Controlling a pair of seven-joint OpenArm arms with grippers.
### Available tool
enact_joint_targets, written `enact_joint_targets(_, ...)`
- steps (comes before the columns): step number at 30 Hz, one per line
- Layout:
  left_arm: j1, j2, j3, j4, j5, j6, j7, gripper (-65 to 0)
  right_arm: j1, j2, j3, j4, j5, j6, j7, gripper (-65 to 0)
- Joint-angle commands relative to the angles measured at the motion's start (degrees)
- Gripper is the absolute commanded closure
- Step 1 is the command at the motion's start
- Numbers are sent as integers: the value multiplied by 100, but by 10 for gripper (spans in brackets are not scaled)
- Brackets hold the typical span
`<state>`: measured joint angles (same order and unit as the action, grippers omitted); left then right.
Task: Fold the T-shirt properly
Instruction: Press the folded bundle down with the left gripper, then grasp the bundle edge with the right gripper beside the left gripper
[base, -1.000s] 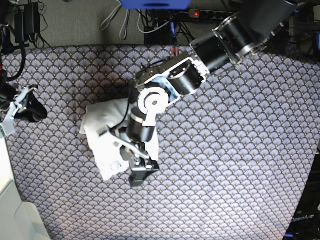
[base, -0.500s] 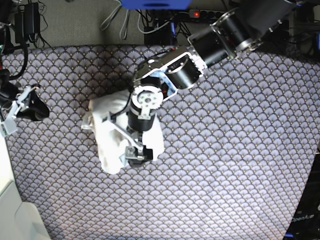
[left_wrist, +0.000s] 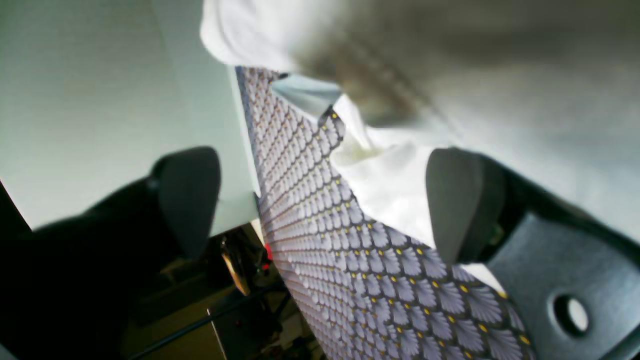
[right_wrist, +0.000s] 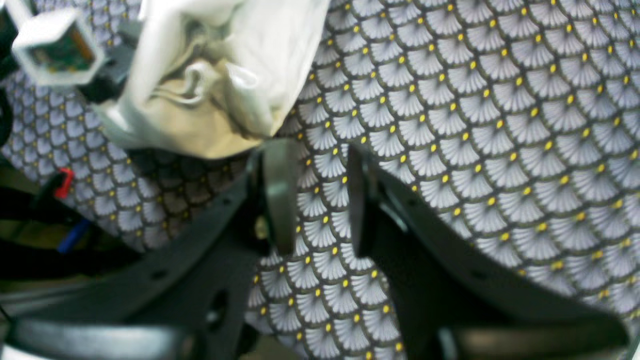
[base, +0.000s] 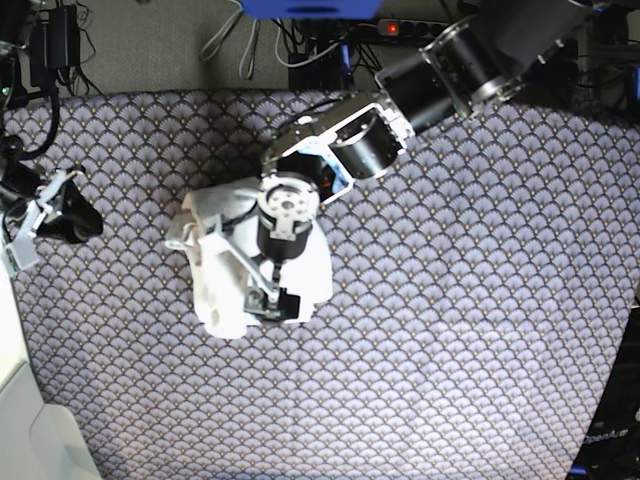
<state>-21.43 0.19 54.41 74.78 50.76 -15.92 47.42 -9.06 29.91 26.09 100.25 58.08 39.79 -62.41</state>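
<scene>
T-shirt (base: 232, 290) bunched in a white heap on the scale-patterned tablecloth (base: 450, 300), left of centre in the base view. Left gripper (left_wrist: 320, 210) directly over it, fingers spread wide, nothing pinched. Right gripper (right_wrist: 315, 195) near the cloth's left edge, fingers narrowly apart, empty.

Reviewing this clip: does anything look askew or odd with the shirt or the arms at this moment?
Yes. The T-shirt is a crumpled, uneven heap, not flat or neatly folded. The left gripper sits on the heap with its jaws open, gripping nothing. The right gripper waits apart near the patterned cloth's edge. No damage shows.
</scene>
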Motion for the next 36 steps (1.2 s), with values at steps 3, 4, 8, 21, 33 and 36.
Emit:
enact_joint_targets(3, -121, 100, -39, 60, 89, 58, 19, -650, 58, -59, 77, 529, 148, 21, -216, -181)
enact_joint_targets(4, -121, 118, -39, 51, 115, 58, 19, -650, 58, -130, 68, 679, 148, 21, -330, -181)
enact_joint_targets(8, -121, 109, -39, 78, 115, 58, 19, -650, 58, -490, 51, 1039, 148, 21, -611, -181)
enact_joint_targets(21, -121, 100, -39, 51, 124, 67, 19, -650, 163, -1026, -767, 1048, 148, 21, -902, -181)
enact_joint_targets(33, -121, 118, -13, 43, 124, 67, 19, -650, 708, -1448, -1119, 274, 130, 21, -902, -181)
enact_joint_targets(36, -121, 118, -30, 43, 124, 67, 19, -650, 937, -1448, -1119, -209, 130, 21, -902, -181)
